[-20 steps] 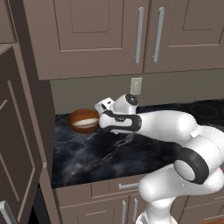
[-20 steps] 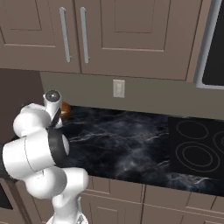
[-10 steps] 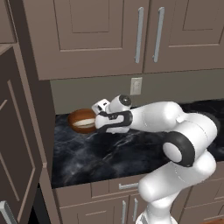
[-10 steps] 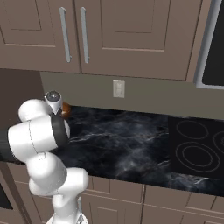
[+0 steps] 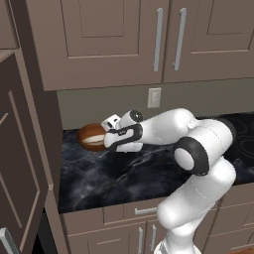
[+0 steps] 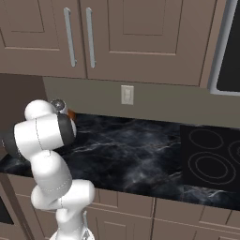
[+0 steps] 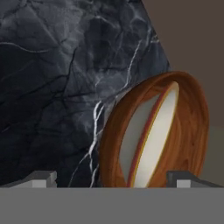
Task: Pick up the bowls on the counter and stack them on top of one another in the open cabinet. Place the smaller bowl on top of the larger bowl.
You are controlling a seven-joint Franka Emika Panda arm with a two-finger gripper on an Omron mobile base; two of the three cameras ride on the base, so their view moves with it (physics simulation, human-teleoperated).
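The larger bowl (image 5: 89, 133), reddish-brown wood, rests at the back left of the black marble counter (image 5: 124, 181). In the hand view the larger bowl (image 7: 188, 127) appears as a wide wooden ring. The smaller bowl (image 7: 159, 135), cream-white with a thin rim, lies inside that ring. My gripper (image 5: 106, 142) is just right of the bowls and points at them. It is open, and its fingertips (image 7: 40, 178) straddle the bowls' near edge without touching. A sliver of the larger bowl (image 6: 71, 114) peeks from behind my arm. The open cabinet's inside is out of view.
A tall taupe door (image 5: 20, 163) stands open at the far left, close to the bowls. Panelled upper cabinets (image 5: 149, 39) with silver handles hang low over the counter. A wall outlet (image 6: 127, 94) sits behind, and a black cooktop (image 6: 211, 159) is at the right.
The hand has slid a little left along the counter, closer to the bowls, and the elbow has swung round. The jaws stay open. The bowls have not moved.
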